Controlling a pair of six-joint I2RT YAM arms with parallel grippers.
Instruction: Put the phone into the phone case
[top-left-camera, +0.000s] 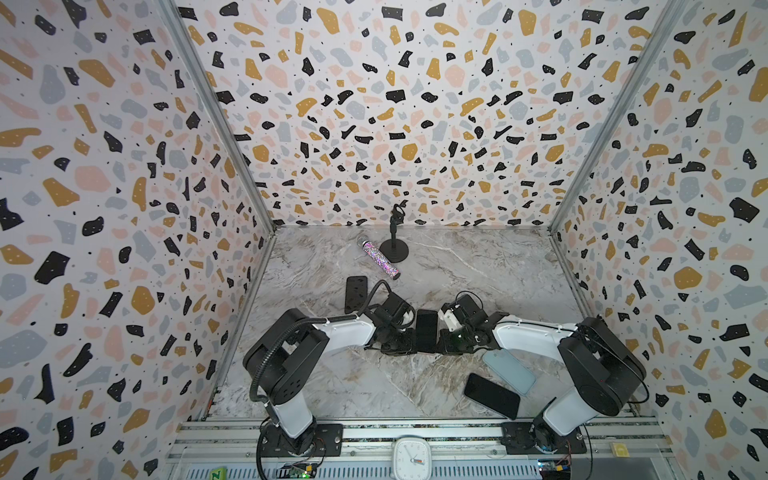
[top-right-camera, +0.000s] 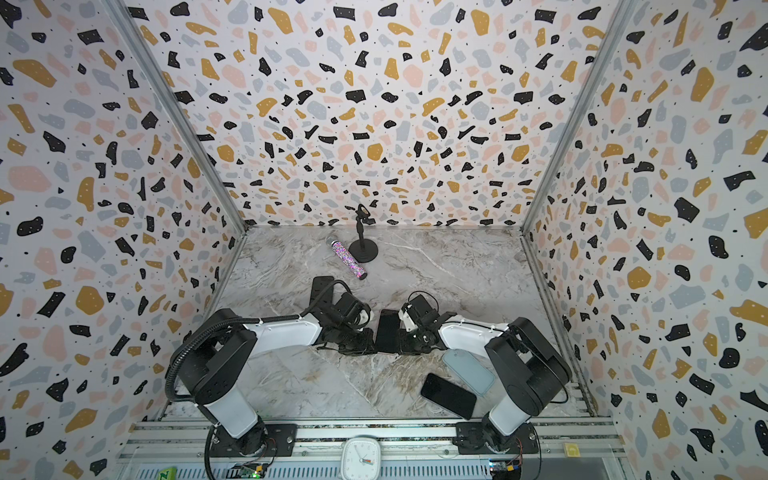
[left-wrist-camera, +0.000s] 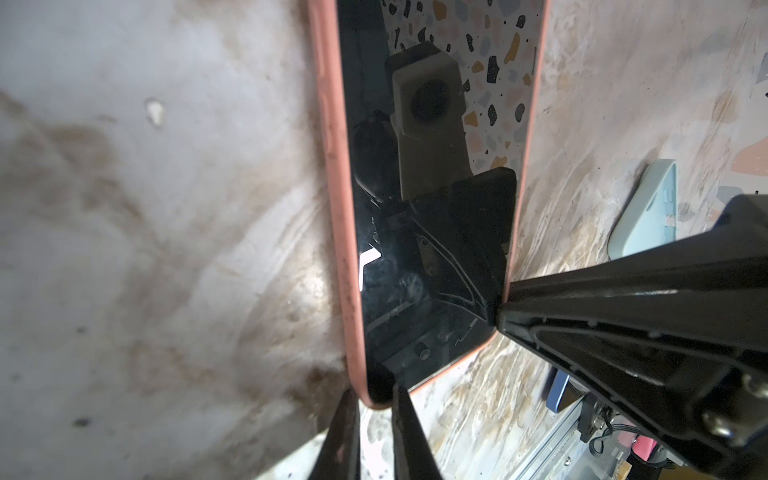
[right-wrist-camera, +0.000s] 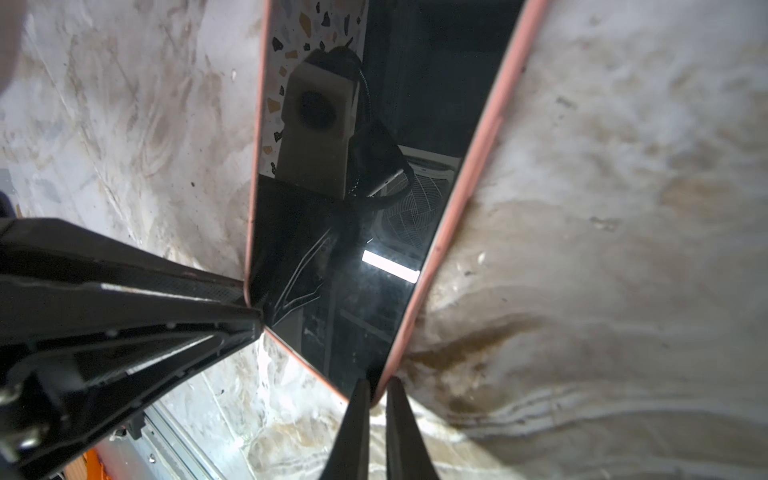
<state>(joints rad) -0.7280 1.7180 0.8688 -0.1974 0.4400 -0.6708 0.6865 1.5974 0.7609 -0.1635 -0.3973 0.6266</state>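
Both arms worked the near end of a phone (left-wrist-camera: 432, 208) lying screen-up inside a salmon-pink phone case (left-wrist-camera: 336, 166) at the middle of the marble table (top-left-camera: 457, 266), in what looked like the closing step of the job: seating the last 2 corners. At left, the left gripper (left-wrist-camera: 373, 399) had its jaws drawn nearly together, pinching the case's rim at 1 near corner, with 1 finger outside the case and the other over the glass. The pink rim appeared to wrap the phone along both long sides; whether the far end was fully home could not be told. At right, the right gripper (right-wrist-camera: 377, 384) mirrored the hold, its jaws narrowed onto the rim at the other near corner. The next move seemed to call for an even squeeze at both corners, then a gentle release so the case was neither dragged nor lifted. Farther right, a light-blue case (top-left-camera: 509, 370) and another dark phone (top-left-camera: 492, 395) lay apart from the work.
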